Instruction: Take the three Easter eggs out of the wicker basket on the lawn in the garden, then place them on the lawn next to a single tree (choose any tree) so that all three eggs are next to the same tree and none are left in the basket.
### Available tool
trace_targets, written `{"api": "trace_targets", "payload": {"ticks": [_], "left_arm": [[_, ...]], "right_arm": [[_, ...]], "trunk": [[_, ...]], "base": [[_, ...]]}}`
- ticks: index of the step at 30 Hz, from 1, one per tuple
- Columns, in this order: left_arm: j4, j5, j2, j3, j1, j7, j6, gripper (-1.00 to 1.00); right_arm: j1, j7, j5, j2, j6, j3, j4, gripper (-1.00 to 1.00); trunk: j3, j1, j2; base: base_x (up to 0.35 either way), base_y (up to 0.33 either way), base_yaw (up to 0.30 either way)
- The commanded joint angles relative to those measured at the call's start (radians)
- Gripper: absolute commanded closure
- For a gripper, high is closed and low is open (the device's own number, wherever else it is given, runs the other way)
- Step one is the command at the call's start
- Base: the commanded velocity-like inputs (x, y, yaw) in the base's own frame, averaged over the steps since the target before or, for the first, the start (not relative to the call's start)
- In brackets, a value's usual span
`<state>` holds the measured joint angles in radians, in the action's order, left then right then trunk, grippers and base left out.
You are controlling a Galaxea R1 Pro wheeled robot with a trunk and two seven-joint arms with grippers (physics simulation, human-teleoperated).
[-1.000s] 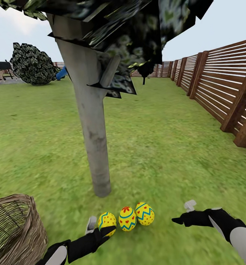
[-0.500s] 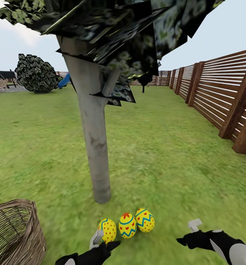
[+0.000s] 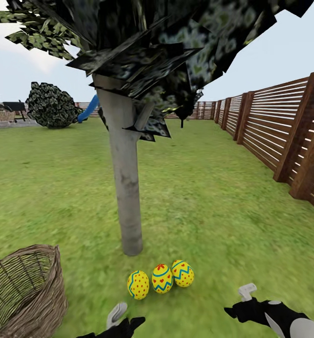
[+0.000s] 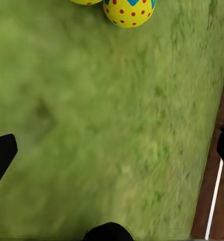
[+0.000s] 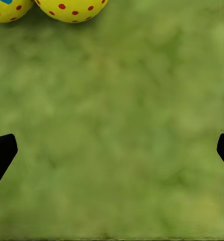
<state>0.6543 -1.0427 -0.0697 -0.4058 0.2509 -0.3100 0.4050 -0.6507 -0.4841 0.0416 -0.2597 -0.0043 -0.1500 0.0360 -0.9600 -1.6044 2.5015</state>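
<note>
The three Easter eggs [image 3: 161,280] lie in a row on the lawn [image 3: 213,206] just near of the tree [image 3: 129,197] trunk. The wicker basket [image 3: 27,291] stands apart at near left, the fence [image 3: 279,131] well right. The left tool [image 3: 124,321] and right tool [image 3: 239,303] both hover spread wide, holding nothing.

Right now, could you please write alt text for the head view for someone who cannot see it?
Three Easter eggs lie in a row on the lawn beside the pale tree trunk. The wicker basket stands apart from them, and both open grippers, left gripper and right gripper, hover near the eggs, holding nothing.
</note>
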Motion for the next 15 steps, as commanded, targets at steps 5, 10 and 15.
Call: {"api": "trace_targets", "payload": {"ticks": [5, 10, 15], "left_arm": [[-0.015, -0.008, 0.0, -0.003, 0.001, 0.001, -0.014, -1.0], [-0.065, -0.009, -0.005, 0.001, 0.001, -0.001, -0.029, -1.0], [-0.071, -0.009, -0.009, -0.002, 0.001, 0.0, -0.068, -1.0]], "right_arm": [[0.013, 0.061, 0.004, 0.017, -0.042, -0.003, 0.0, -1.0], [0.026, 0.161, -0.006, 0.036, -0.054, 0.0, 0.001, -1.0], [0.026, 0.313, -0.009, 0.069, -0.054, 0.002, -0.001, -1.0]], "trunk": [[0.019, 0.003, -0.001], [0.017, 0.004, -0.001], [0.009, 0.004, -0.001]], "base": [[-0.33, 0.0, 0.0], [-0.062, 0.0, 0.051], [-0.003, 0.0, 0.072]]}}
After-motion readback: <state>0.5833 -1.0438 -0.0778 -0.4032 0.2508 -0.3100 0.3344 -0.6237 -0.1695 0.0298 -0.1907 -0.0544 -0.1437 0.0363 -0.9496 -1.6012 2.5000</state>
